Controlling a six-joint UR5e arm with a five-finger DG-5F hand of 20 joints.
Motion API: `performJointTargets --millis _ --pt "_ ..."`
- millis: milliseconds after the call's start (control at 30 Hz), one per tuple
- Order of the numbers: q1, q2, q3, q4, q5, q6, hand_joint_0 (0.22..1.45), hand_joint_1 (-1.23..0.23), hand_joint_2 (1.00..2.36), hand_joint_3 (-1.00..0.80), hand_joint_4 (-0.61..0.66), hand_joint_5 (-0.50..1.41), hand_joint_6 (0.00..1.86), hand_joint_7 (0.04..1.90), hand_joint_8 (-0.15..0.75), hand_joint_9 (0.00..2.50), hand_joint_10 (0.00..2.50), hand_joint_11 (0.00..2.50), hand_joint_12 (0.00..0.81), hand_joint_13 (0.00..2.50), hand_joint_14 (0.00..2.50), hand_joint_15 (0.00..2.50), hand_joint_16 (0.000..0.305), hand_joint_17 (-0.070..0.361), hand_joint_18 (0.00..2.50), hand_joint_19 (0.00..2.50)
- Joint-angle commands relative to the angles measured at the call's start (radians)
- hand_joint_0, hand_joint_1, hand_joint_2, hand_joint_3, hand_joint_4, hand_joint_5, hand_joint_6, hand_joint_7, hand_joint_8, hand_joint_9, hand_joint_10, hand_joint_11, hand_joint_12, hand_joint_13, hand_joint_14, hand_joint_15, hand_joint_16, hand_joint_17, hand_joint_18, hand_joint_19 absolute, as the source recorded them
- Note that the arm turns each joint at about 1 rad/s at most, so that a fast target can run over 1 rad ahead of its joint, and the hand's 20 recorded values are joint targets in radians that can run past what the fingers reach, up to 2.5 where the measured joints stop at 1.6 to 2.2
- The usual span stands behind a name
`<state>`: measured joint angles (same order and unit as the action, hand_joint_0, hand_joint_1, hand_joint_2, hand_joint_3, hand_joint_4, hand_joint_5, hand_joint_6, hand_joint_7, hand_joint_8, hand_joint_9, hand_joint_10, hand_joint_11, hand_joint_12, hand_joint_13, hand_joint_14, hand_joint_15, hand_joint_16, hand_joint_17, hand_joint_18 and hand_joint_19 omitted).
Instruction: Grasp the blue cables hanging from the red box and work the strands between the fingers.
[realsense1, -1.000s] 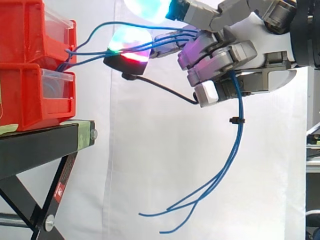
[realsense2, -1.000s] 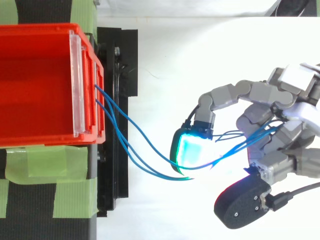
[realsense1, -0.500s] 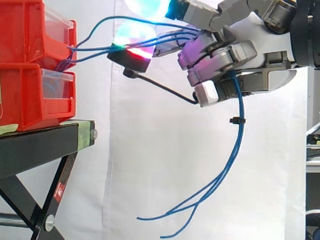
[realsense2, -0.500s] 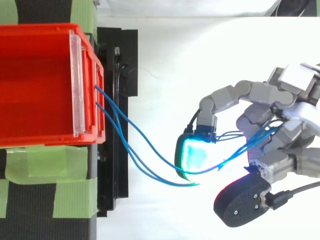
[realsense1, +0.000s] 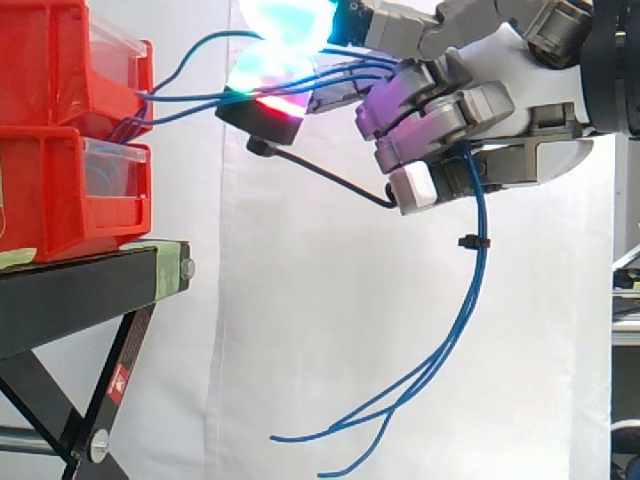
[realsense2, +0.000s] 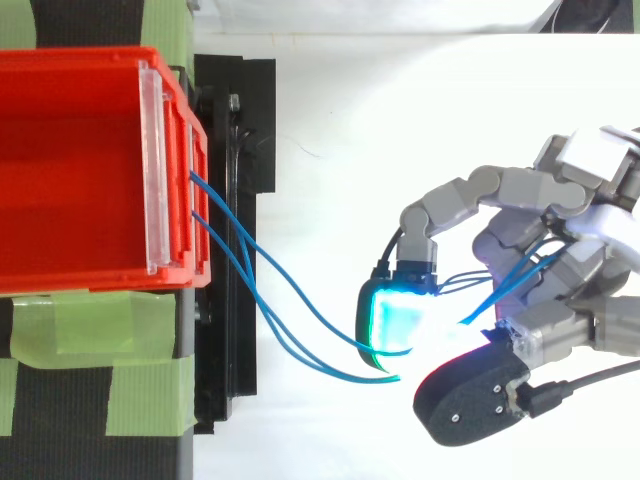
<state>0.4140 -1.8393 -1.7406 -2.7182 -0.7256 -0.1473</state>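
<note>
Two red bins (realsense1: 50, 200) sit left on a black stand (realsense1: 70, 290) before a white curtain (realsense1: 300, 320); the hand (realsense1: 450, 110) clenches blue cables (realsense1: 481, 230).

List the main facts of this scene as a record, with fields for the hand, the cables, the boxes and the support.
hand: hand, fingers curled round the strands
cables: blue cables, running from the lower red box through the fingers, loose ends hanging below the hand
boxes: upper red box stacked on a lower red box
support: black stand
backdrop: white curtain
</note>
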Motion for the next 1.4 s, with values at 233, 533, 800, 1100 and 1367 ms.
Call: performJointTargets --millis 233,533,800,1100,1367 --pt "0.000 0.000 0.000 0.000 0.000 0.000 0.74 -0.66 1.00 -1.00 0.20 0.29 0.83 1.01 0.492 1.27 2.50 2.46 0.646 1.79 2.50 1.41 0.248 0.186 2.42 0.51" --pt "-0.001 0.000 0.001 0.000 0.000 0.000 0.74 -0.64 1.00 -1.00 0.21 0.39 0.60 1.09 0.492 1.27 2.50 2.46 0.646 1.79 2.50 1.41 0.248 0.186 2.42 0.51" --pt "0.000 0.000 0.000 0.000 0.000 0.000 0.87 -0.71 1.01 -0.73 0.19 0.38 0.51 1.15 0.492 1.27 2.50 2.46 0.646 1.79 2.50 1.41 0.248 0.186 2.42 0.51" --pt "-0.001 0.000 0.001 0.000 0.002 0.000 0.87 -0.72 1.02 -0.60 0.16 0.37 0.66 1.09 0.492 1.27 2.50 2.46 0.646 1.79 2.50 1.41 0.248 0.186 2.42 0.51" --pt "0.000 0.000 0.001 0.000 0.000 0.000 0.88 -0.75 1.02 -0.50 0.16 0.30 0.71 1.08 0.492 1.27 2.50 2.46 0.646 1.79 2.50 1.41 0.248 0.186 2.42 0.51"
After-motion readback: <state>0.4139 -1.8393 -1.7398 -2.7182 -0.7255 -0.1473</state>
